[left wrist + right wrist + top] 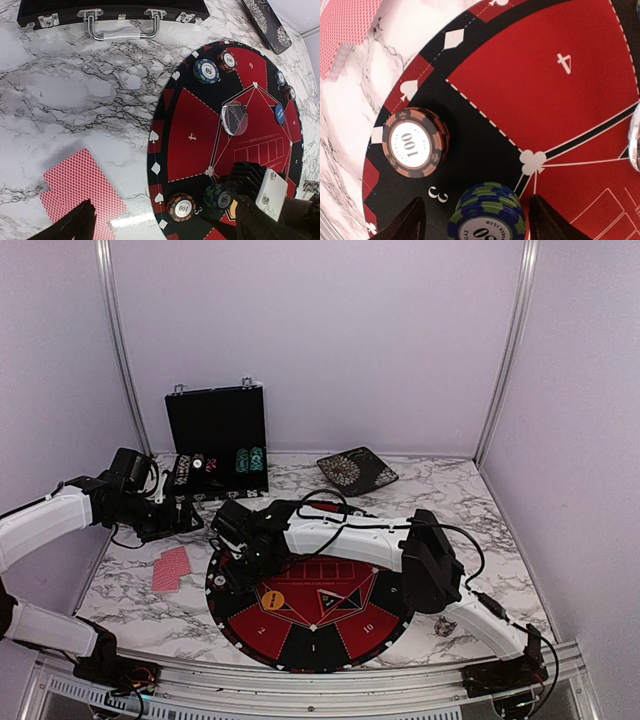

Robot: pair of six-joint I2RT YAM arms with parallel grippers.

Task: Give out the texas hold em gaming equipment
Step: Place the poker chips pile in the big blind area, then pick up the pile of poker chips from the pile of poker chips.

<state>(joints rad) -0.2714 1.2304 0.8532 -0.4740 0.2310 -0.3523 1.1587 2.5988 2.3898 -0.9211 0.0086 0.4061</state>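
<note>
Left gripper [167,222]: jaws spread wide with nothing between them, hanging well above the marble surface [75,85] by the mat's rim.
Right gripper [475,220]: jaws open, one finger on each side of the green-and-blue 50 stack [487,212]. There's a plain gap on the side toward the 100 stack. The other side is too close to call.
Where that stack stands: on the mat's black band, right by the white 3.
Red-and-black 100 stack [412,142]: on the same band near the rim, close to the 50 stack but apart from it.
Round mat [340,625]: red and black, lying flat on the surface in front of both arms.
Far chips: another 50 chip [206,70] and another 100 chip [229,60] sit side by side at the mat's rim on the case side.
Buttons: a clear disc [234,118] and a blue disc [280,114] lie near the mat's middle, and an orange disc [271,598] lies nearer the arms.
Cards [80,190]: red backs up, overlapping, on the surface just off the mat's left edge.
Black case [217,440]: open at the back, lid upright, with chips lined up inside.
Patterned tray [357,471]: dark, lying to the right of the case.
</note>
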